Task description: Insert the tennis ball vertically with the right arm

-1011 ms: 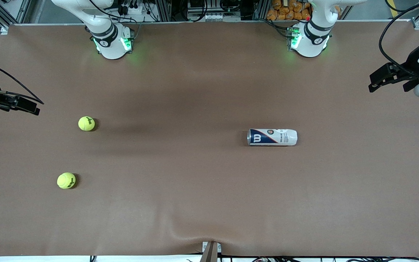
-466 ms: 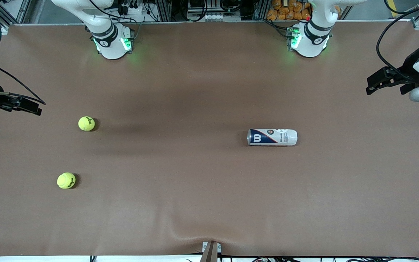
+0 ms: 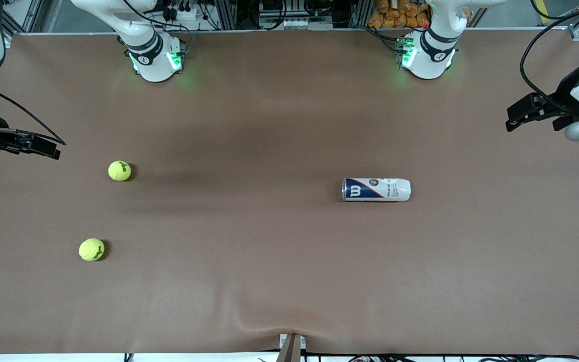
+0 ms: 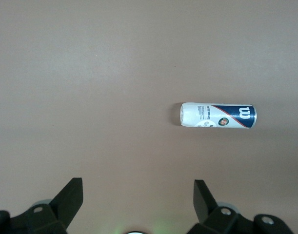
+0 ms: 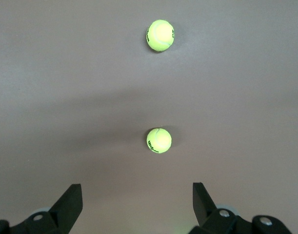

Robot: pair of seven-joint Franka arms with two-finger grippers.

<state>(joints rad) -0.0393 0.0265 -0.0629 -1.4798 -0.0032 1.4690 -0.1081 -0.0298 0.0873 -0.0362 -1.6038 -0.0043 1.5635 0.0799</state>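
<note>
We note two tennis balls and one ball can on the brown table, nothing else in play.

Nearest the front camera lies the first tennis ball (image 3: 91, 249), toward the right arm's end of the table and closer to the front edge. The second tennis ball (image 3: 119, 170) lies farther from the camera, at the same end and well apart from the first. The can (image 3: 376, 189) lies on its side toward the left arm's end, long axis running along the table's length, well apart from both balls. Which end of it is open we cannot tell.

The relation that matters, as we judge it: both balls sit on the right arm's side, so the right arm is the nearer one for the pick, and the can is flat, not upright. A vertical insertion would need the can stood up first, presumably by the left arm, which is nearer to it.

The right gripper (image 3: 43, 147) hangs in the air over the table's end edge on its own side, beside the second ball. In its wrist view both fingers (image 5: 70, 202) stand wide apart with nothing between them, and the second ball shows just ahead of the gap.

The left gripper (image 3: 523, 108) hovers over the table's edge at the left arm's end. Its fingers (image 4: 70, 200) are likewise spread wide and hold nothing; its wrist view looks down on the can.
</note>
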